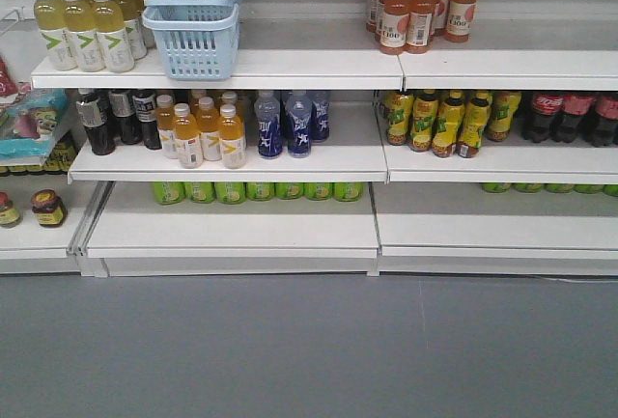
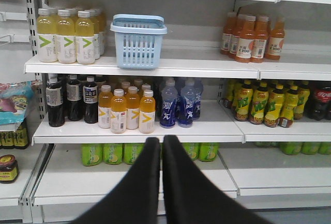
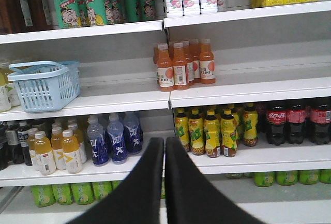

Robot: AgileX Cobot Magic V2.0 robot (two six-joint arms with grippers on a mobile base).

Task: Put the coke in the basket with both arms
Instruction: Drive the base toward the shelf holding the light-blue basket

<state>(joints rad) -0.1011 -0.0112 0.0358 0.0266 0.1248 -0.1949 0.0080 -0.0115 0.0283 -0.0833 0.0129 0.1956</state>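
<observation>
Black and tapered, the left jaws fill the bottom of the left wrist view. Their two fingers (image 2: 139, 182) lie side by side with only a hairline slit between them and nothing held. The right jaws look the same in the right wrist view: fingers (image 3: 194, 182) drawn together to a narrow seam, gripping nothing. Both pairs point at a white shelving unit (image 1: 241, 230) and touch none of it. The front view shows neither arm.

Beyond the left jaws, on the middle shelf, stand orange juice bottles (image 2: 126, 111), and just beside them blue bottles (image 2: 178, 104). Dark bottles with grey-white labels (image 2: 70, 97) stand on their other side. One shelf up sits the light blue basket (image 1: 193, 37), upright, next to a block of pale yellow bottles (image 1: 87, 27).

The coke bottles (image 3: 297, 120), near-black with red labels, stand upright in a row on the middle shelf of the right-hand bay. They are just beside the yellow-labelled bottles (image 3: 207, 131) and a shelf below the orange-brown bottles (image 3: 181, 66). They are well apart from the basket, which is a shelf higher in the other bay. Green bottles (image 1: 256, 191) line the back of the lowest shelf above a grey floor (image 1: 309, 350).
</observation>
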